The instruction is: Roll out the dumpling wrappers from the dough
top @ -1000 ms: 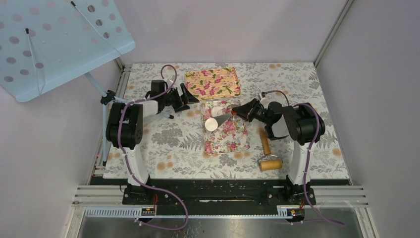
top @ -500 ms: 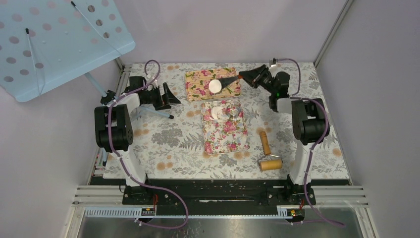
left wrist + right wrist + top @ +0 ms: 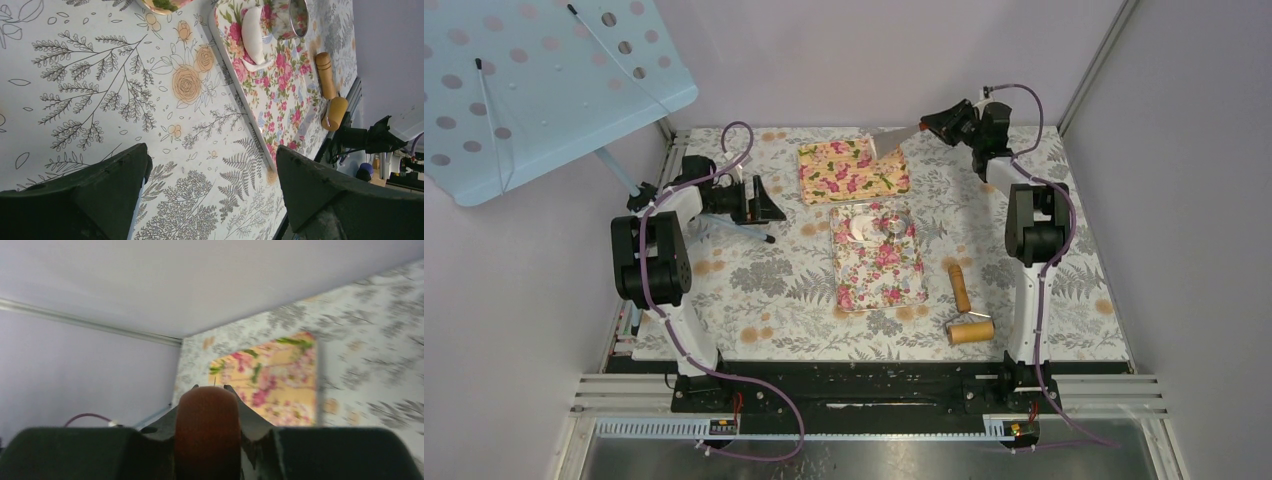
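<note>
— Where's the dough?
— Nearest me lies the wooden roller [image 3: 964,305], just right of the pink floral tray [image 3: 879,280]. On the tray's far end the white dough [image 3: 861,228] sits beside the metal ring [image 3: 894,226].
— And your grippers?
— My left gripper [image 3: 764,198] is spread wide, holding nothing. My right gripper [image 3: 921,128] clamps a spatula [image 3: 889,140] by its red-brown handle [image 3: 207,435], blade over the yellow floral board [image 3: 849,170].

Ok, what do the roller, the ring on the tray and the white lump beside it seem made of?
The roller looks like plain light wood: tan and matte. The ring looks like polished metal: its wall mirrors the flowers of the tray. The white lump looks like soft dough, matte with a slumped edge, though that is a guess.
</note>
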